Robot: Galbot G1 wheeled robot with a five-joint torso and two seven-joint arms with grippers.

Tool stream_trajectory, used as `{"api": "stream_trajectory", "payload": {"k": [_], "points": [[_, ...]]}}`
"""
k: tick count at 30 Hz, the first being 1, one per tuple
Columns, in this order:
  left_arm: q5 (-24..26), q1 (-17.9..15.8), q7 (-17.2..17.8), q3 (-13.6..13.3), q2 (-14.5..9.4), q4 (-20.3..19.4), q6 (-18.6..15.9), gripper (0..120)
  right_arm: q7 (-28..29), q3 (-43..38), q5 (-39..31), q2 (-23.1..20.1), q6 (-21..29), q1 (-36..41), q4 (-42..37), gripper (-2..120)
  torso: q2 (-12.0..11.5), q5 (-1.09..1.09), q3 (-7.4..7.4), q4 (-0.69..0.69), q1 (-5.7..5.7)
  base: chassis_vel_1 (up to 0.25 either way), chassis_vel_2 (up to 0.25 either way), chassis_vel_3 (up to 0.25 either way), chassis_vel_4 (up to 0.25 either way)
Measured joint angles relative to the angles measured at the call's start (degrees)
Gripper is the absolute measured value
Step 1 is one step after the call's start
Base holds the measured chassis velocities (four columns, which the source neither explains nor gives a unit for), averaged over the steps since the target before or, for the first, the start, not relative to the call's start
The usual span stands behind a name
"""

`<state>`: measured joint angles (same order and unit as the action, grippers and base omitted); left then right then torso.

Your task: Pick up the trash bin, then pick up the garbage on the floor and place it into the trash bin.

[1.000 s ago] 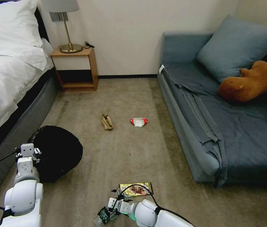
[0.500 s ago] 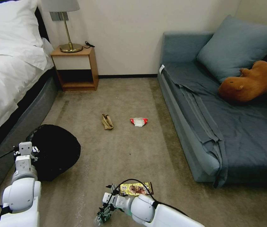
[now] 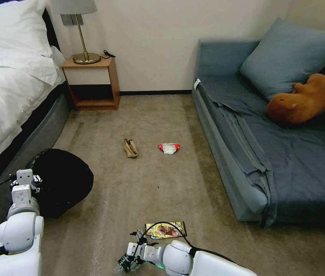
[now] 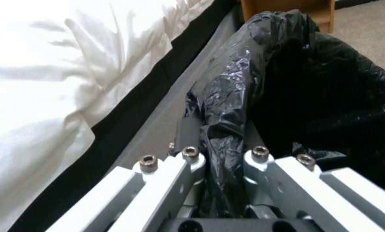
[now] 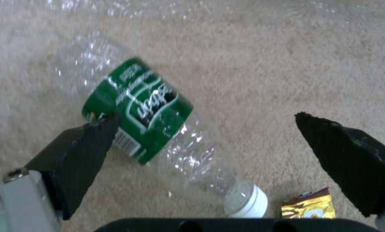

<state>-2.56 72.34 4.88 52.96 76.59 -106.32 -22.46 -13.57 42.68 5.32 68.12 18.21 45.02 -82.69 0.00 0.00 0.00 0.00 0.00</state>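
Crinkly black plastic is what the left pincer [image 4: 220, 154] is clamped onto: a fold of the bag lining the small round trash bin [image 3: 61, 182] is pinched between its two fingers, seen clearly in the left wrist view. The bin is tipped toward the middle of the floor, right beside the grey base of the white-sheeted bed [image 3: 5, 96].

Down at the near edge of the beige carpet [image 3: 151, 172], the right pincer [image 5: 201, 129] is spread wide and held low over the clear plastic bottle with the green label and white cap [image 5: 153, 129]. One black fingertip [image 5: 89, 141] is seen right at the label's edge, the other is well clear of the bottle, so nothing is gripped yet. The bottle is lying on its side.

Just beside it, the shiny yellow snack wrapper [image 3: 166, 230] is lying flat on the carpet. Farther out, mid-floor, the crumpled tan-brown scrap [image 3: 130, 148] and the red-and-white crumpled wrapper [image 3: 169, 147] are near each other, not touching, between the bed and the blue-grey sofa [image 3: 270, 134].
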Motion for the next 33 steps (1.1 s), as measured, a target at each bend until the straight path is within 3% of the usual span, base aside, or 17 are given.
{"api": "stream_trajectory", "payload": {"k": [10,24,33], "points": [[-0.47,0.98,0.03,-0.35,1.61,-1.55,0.0,5,-1.09,0.81,6.45,3.8,-3.76,-0.08,6.09,100,0.0,0.0,0.0,0.0,0.0,0.0,0.0,0.0,0.0],[-0.77,2.79,0.03,-0.12,3.19,-4.31,0.01,5,-0.72,0.37,8.09,6.21,-6.23,0.34,13.38,99,0.0,0.01,0.0,0.0,0.0,0.0,0.0,0.0,0.0],[-0.58,3.99,0.03,0.06,3.78,-5.59,-0.01,5,-0.39,-1.82,8.06,6.16,-7.28,2.05,14.22,77,0.01,0.02,-0.01,0.0,0.0,0.0,0.0,0.0,0.0]]}}
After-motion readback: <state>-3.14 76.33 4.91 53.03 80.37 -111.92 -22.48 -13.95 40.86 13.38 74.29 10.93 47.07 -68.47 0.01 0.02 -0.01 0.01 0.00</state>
